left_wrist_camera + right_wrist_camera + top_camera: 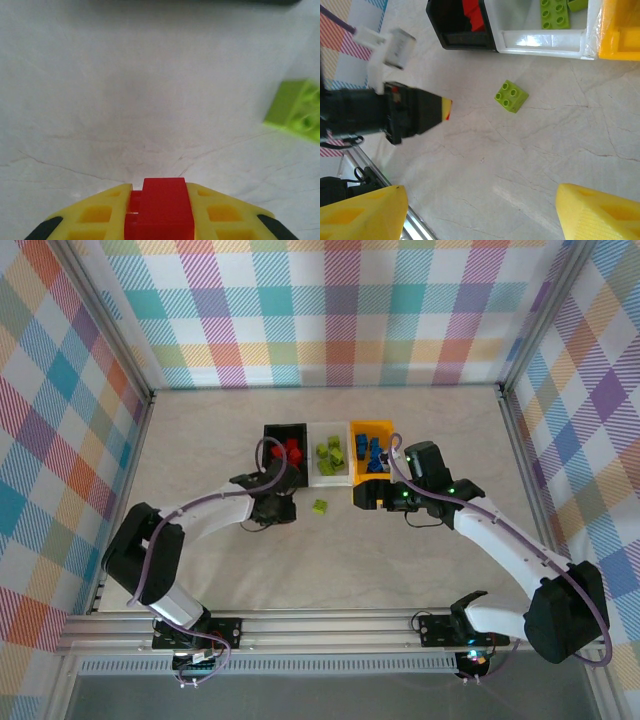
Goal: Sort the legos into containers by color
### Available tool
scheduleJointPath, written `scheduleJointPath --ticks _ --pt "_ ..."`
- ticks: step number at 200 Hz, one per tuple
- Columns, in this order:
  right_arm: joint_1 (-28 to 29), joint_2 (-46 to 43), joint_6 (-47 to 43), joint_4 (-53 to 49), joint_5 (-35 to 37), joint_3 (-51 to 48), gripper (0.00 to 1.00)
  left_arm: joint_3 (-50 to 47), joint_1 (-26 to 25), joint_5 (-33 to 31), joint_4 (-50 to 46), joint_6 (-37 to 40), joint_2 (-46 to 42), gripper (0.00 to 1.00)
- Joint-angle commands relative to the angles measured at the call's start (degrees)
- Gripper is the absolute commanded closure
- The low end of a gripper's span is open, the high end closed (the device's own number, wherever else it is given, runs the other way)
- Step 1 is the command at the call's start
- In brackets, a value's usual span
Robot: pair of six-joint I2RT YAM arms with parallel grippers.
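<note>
L pincer [161, 192] is clamping a red lego [164, 212] at its tips, low over the worktop [125, 100]. R pincer [477, 200] is gaping wide, empty. Lime lego [511, 96] is lying loose near the white bin [545, 40]. Risk: thin tip grip letting the red one slip en route to the black bin [467, 40], w/ both arms crowding.

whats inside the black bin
Red legos, piled near the middle of the black bin. The left arm and its cable cover part of the bin from above, so an exact count cannot be made.
</note>
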Motion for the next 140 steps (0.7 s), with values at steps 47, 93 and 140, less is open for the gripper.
scheduleJointPath --ticks 47,93,140 --pt "0.3 -0.7 -0.4 1.6 1.6 -2.0 0.22 27.0 8.3 -3.4 -7.0 5.7 12.9 0.77" --pt "0.2 -1.9 -0.2 1.0 2.2 -2.7 0.22 40.0 9.1 -2.3 -10.4 8.4 23.8 0.41" --pt "0.2 -3.5 0.0 0.6 3.0 -2.7 0.19 35.4 7.2 0.7 -8.9 8.6 16.2 0.21"
